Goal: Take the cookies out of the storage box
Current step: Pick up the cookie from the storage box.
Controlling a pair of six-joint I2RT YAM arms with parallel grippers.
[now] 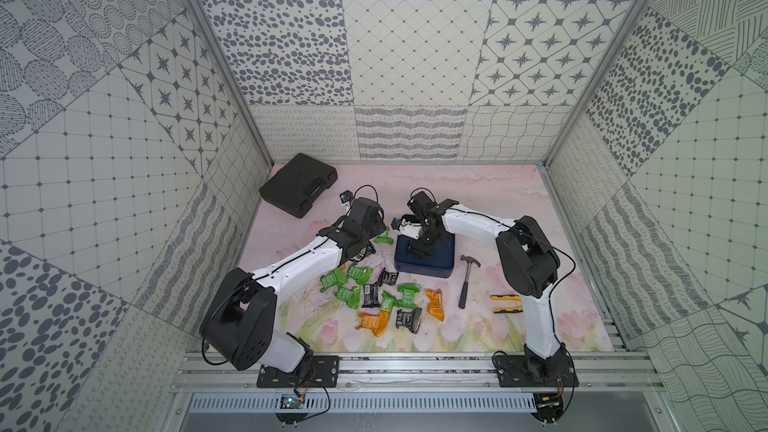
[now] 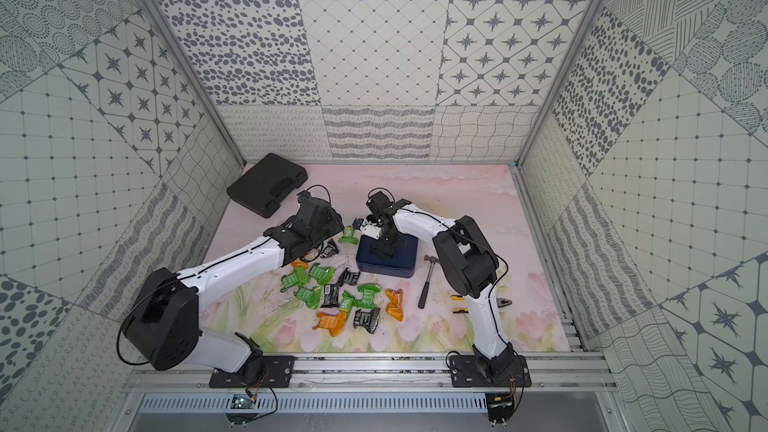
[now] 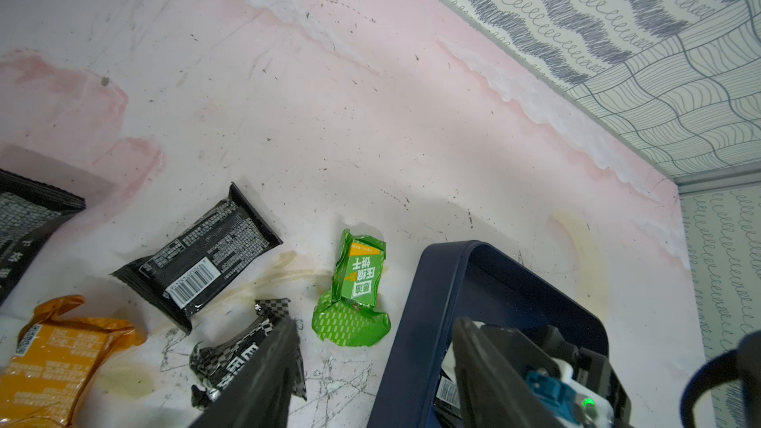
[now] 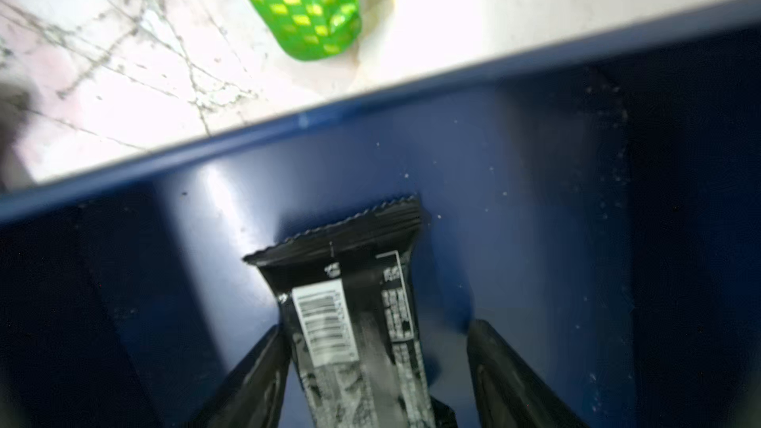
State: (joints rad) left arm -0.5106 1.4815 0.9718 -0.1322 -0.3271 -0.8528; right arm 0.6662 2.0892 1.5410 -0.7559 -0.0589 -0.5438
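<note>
While the left gripper (image 3: 374,372) and right gripper (image 4: 376,327) both stand with jaws apart, we count one black packet (image 4: 329,323) inside the storage box (image 1: 424,270), between the right fingers (image 4: 255,364), and six green, three orange and at least four black cookies (image 1: 409,290) on the mat (image 1: 478,209).

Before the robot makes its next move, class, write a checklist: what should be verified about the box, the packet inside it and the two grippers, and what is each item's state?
1. Right gripper is down inside the storage box: ok.
2. Black packet lies between its open jaws: ok.
3. Jaws closed on the packet: not ok; a gap shows on one side.
4. Left gripper open, nothing gripped, beside the box: ok.
5. No other cookies left in the box: cannot tell; the right arm hides much of it.
6. Hammer lies apart from the box: ok.
</note>
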